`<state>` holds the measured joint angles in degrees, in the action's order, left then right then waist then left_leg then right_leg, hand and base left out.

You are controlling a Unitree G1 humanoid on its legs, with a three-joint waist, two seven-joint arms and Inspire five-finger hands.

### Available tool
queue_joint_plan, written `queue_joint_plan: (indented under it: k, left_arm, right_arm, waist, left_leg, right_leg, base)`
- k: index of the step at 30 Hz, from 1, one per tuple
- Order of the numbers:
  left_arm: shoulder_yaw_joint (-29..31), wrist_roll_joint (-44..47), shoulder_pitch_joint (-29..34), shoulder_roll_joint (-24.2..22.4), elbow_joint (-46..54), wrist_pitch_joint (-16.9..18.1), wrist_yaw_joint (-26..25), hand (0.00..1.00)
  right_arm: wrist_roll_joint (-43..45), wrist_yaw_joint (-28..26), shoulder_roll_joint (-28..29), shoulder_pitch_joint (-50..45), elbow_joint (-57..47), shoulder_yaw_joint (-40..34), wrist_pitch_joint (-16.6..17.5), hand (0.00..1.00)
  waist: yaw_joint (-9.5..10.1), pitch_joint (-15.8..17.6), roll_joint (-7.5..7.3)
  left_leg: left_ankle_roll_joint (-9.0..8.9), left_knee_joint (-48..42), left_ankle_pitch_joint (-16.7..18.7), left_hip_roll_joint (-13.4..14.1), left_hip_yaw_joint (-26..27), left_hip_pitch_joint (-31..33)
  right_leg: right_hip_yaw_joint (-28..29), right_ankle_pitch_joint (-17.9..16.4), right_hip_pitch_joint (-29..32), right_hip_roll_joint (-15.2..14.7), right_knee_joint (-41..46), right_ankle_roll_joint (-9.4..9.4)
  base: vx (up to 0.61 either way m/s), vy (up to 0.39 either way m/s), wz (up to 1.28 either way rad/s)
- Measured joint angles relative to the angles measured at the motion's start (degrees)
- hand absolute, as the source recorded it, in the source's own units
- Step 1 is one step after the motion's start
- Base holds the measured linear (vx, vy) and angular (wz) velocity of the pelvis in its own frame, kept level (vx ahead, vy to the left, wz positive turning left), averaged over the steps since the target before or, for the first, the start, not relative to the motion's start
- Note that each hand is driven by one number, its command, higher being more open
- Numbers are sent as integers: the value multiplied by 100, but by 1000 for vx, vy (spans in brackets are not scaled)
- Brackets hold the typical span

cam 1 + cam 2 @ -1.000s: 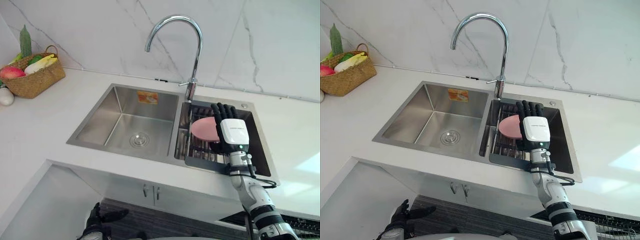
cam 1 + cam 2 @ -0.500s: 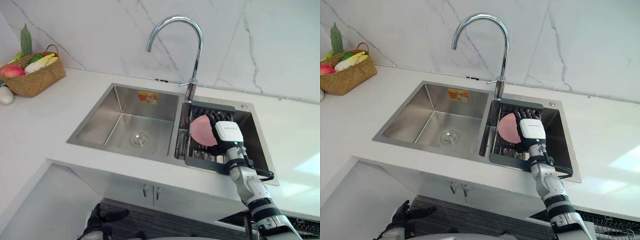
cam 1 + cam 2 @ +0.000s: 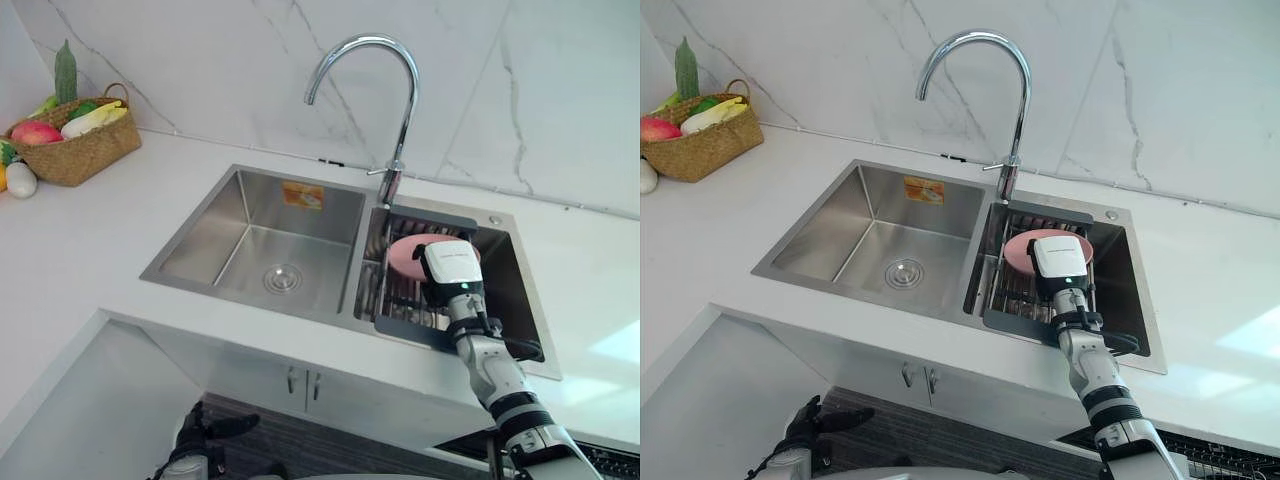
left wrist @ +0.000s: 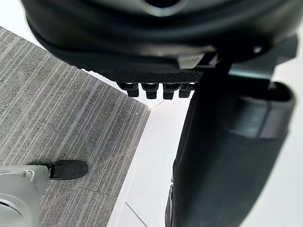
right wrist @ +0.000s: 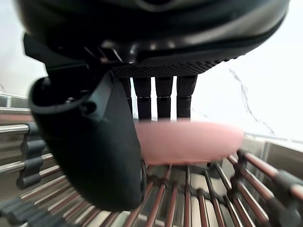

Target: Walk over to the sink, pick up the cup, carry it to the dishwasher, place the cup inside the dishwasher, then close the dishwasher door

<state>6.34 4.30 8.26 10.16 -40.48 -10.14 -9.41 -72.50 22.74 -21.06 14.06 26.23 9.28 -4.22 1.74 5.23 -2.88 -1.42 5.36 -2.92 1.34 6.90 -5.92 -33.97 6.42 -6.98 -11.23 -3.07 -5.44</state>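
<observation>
Count so far:
- 1 sink [image 3: 205, 235] with 2 basins: left basin [image 3: 255, 250], right basin [image 3: 510, 285]
- 1 faucet [image 3: 390, 188]
- 1 drain [image 3: 281, 278] and 1 sticker [image 3: 303, 195], both in the left basin
- 1 rack [image 3: 400, 300] and 1 cup [image 3: 403, 258], both in the right basin
- 1 basket [image 3: 80, 155] holding 1 red fruit [image 3: 35, 131] and 1 tall green vegetable [image 3: 66, 72]; the rest is piled, can't count it
- 1 white round item [image 3: 21, 180] beside the basket
- 2 cabinet handles [image 3: 289, 379]
- 2 hands: right hand [image 3: 452, 268], left hand [image 3: 200, 440]
- 1 black shoe [image 4: 64, 169]
</observation>
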Motion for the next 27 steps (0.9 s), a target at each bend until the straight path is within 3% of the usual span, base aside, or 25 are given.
queue_joint_plan:
  k: [5, 13, 21, 27]
  left_arm:
    - [0, 0, 1, -1, 15, 20, -19, 100]
    - [77, 0, 86, -16, 22, 133, -63, 100]
    - [233, 1, 191, -15, 59, 156, -78, 100]
    - [365, -24, 261, -31, 567, 156, -168, 100]
  right_arm:
    - [-213, 572, 28, -5, -40, -2, 132, 0]
    - [35, 620, 40, -6, -180, -48, 357, 0]
    - [1692, 479, 23, -137, -982, -319, 846, 0]
    - [2637, 342, -118, -562, -2329, -1210, 1090, 0]
  waist:
    - [4, 0, 1]
    - [-8, 4, 7]
    - [-86, 25, 43]
    - [-133, 5, 76]
  left_leg:
    - [11, -1, -7, -1, 5, 0]
    - [15, -4, 9, -2, 23, 12]
    - [30, -27, 31, -2, 104, 38]
    - [-39, -50, 133, 77, 186, 25]
  right_leg:
    - [4, 9, 0, 10, -39, -12]
    - [25, 32, 12, 23, -90, -26]
    - [130, 59, 90, 24, -104, -34]
    - [295, 66, 108, 113, -120, -30]
  base:
    - [46, 1, -1]
    - [47, 2, -1]
    - [32, 4, -6]
    - [51, -11, -8]
